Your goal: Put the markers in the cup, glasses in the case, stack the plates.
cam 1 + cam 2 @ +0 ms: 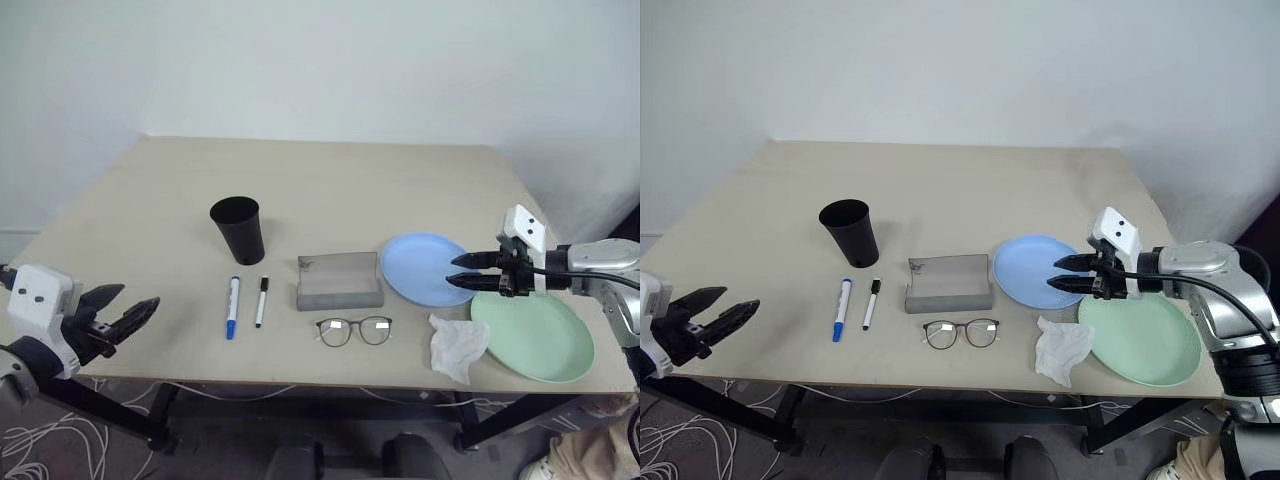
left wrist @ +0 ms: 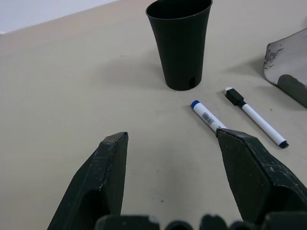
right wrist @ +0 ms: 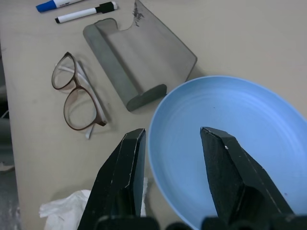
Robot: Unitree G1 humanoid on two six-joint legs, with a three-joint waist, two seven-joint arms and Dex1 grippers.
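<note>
Grey flat hard-shell case (image 1: 340, 281) lies mid-surface (image 1: 330, 180). To its left: blue-capped white marker (image 1: 232, 306), black-capped thinner marker (image 1: 262, 301), black tapered plastic cup (image 1: 238, 229) just behind them. Before it: dark round-lensed glasses (image 1: 354, 330). To its right: light blue round plate (image 1: 428, 269), mint green plate (image 1: 535, 336), crumpled white tissue (image 1: 457, 345). Right gripper (image 1: 463, 272) over blue plate's rim, jaws parted, empty; left gripper (image 1: 128, 311) far left, jaws apart, empty.

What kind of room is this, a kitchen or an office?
Probably a robot test lab, not a lived-in room: a plain table against a bare white wall, loose cables on the floor, and a few props like a cup and plates.
</note>
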